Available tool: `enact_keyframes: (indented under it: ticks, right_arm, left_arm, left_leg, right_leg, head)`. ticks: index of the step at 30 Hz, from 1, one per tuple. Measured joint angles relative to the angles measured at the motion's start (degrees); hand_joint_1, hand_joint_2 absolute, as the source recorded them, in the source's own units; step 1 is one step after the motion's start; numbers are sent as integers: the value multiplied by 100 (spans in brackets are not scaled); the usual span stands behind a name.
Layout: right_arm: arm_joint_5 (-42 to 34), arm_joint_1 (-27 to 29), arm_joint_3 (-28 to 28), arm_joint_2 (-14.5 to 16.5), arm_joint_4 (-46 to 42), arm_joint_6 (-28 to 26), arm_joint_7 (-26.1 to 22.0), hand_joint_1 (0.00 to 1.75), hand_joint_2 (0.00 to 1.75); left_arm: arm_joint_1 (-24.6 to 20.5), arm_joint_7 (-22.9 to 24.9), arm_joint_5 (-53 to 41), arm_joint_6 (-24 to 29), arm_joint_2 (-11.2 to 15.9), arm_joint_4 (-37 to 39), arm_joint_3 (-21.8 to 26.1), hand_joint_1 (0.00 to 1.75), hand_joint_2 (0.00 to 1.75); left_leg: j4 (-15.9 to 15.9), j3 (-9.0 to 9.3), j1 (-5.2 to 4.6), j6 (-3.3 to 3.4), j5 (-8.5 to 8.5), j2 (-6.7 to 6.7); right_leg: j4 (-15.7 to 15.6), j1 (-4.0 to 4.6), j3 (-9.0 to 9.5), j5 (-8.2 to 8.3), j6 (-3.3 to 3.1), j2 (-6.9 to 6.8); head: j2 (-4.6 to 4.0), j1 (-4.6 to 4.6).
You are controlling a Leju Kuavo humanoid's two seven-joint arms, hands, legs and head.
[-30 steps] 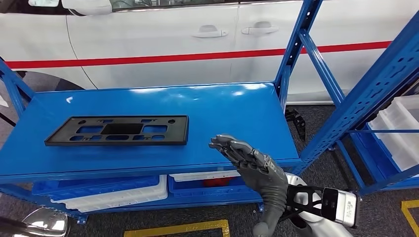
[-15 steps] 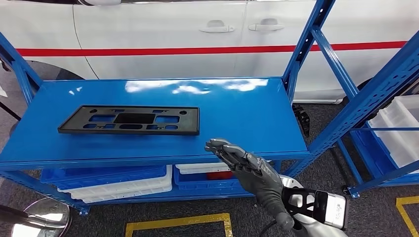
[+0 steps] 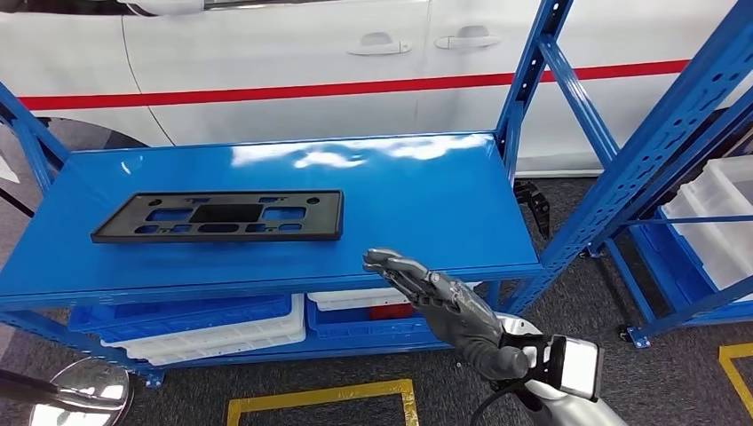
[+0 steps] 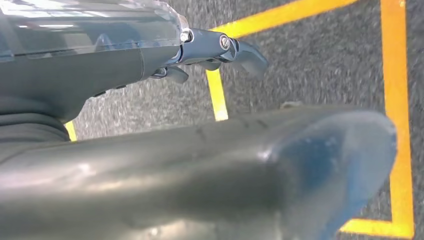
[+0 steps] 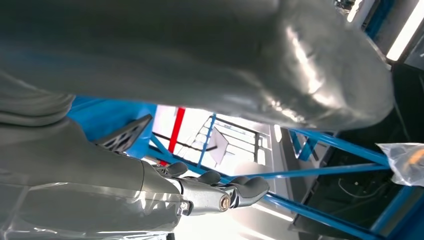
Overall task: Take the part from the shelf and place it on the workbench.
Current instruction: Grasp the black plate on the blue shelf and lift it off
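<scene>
The right hand has drawn slightly back toward the robot over the last second; the small shift of the whole scene is camera motion, not motion of the objects. The hand now hovers at the front edge of the blue shelf, its fingers extended, close together, holding nothing. The licence plate bracket, a flat black plastic frame, has not moved on the shelf. No grasp has started, so the task appears to be in its approach stage.

The bracket lies flat, well apart from the right hand, toward the shelf's far end from it. Its long axis runs parallel to the shelf's front edge.

The left hand hangs above grey floor with yellow lines; its fingers are extended, holding nothing.
</scene>
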Motion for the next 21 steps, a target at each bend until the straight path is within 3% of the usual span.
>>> enact_keyframes:
  ticks: [2, 3, 5, 7, 10, 12, 14, 16, 17, 18, 19, 21]
  right_arm:
    - [20, 15, 10, 0, 38, -39, 70, 0, 0]
    - [34, 25, 13, 0, 57, -64, 128, 0, 0]
    - [72, 39, 25, -1, 106, -95, 247, 0, 0]
    - [109, 41, 44, -2, 167, -108, 308, 0, 0]
    - [129, 42, 67, -2, 238, -120, 330, 0, 0]
    - [135, 41, 78, 4, 273, -118, 337, 0, 0]
    - [175, 23, 95, 10, 341, -94, 385, 0, 0]
    - [263, -3, 165, 10, 544, -20, 425, 0, 0]
    - [330, -13, 229, 9, 703, 34, 402, 0, 0]
    - [414, -29, 311, 9, 879, 94, 348, 0, 0]
    - [506, -55, 406, 9, 1055, 152, 277, 0, 0]
    - [650, -141, 624, 9, 1354, 250, 147, 0, 0]
  left_arm:
    - [16, 46, 1, 9, -1, 0, 16, 0, 0]
    - [20, 74, 2, 21, -1, -1, 20, 0, 0]
    - [17, 113, 7, 48, 5, -2, 25, 0, 0]
    - [6, 128, 12, 62, 8, -2, 27, 0, 0]
    - [5, 136, 15, 62, 7, -1, 32, 0, 0]
    - [4, 139, 21, 62, 1, -2, 34, 0, 0]
    - [-11, 146, 48, 70, -4, -2, 46, 0, 0]
    - [-18, 128, 99, 85, -3, -2, 81, 0, 0]
    - [-16, 105, 119, 92, -4, -2, 107, 0, 0]
    - [-14, 77, 135, 100, -4, -2, 131, 0, 0]
    - [-12, 50, 142, 110, -6, -2, 151, 0, 0]
    - [-11, 8, 163, 141, -19, -1, 176, 0, 0]
  left_leg:
    - [486, -226, 10, -32, -117, 1]
    - [413, -192, 16, -42, -11, 1]
    - [-320, 154, 31, -47, 390, -2]
    - [-970, 456, 30, 1, 617, -26]
    - [-1098, 484, 6, 130, 648, -43]
    - [-1127, 476, 13, 210, 691, -40]
    - [-1148, 457, 21, 269, 727, -36]
    - [-1143, 422, 12, 289, 742, -34]
    - [-1139, 410, 7, 293, 747, -35]
    - [-1133, 403, 3, 293, 751, -37]
    - [-1129, 403, -1, 290, 754, -41]
    - [-1127, 407, -11, 274, 761, -47]
  right_leg:
    - [22, 5, -10, -2, -1, 0]
    - [38, 2, -13, -6, 4, 3]
    - [85, -8, -16, -29, 32, 11]
    - [149, 4, -44, -54, 85, 26]
    - [178, 18, -88, -36, 166, 36]
    - [266, 0, -126, -115, 218, 37]
    - [756, -24, -331, -436, 262, 40]
    - [1517, -38, -657, -790, 290, 41]
    - [1752, -41, -750, -848, 293, 41]
    - [1762, -42, -736, -789, 284, 41]
    - [1548, -39, -613, -634, 264, 41]
    - [762, -18, -193, -280, 181, 33]
  head:
    - [0, 0]
    - [0, 0]
    - [0, 0]
    - [0, 0]
    - [0, 0]
    - [0, 1]
    - [0, 1]
    - [0, 0]
    - [0, 0]
    - [0, 0]
    - [0, 0]
    - [0, 1]
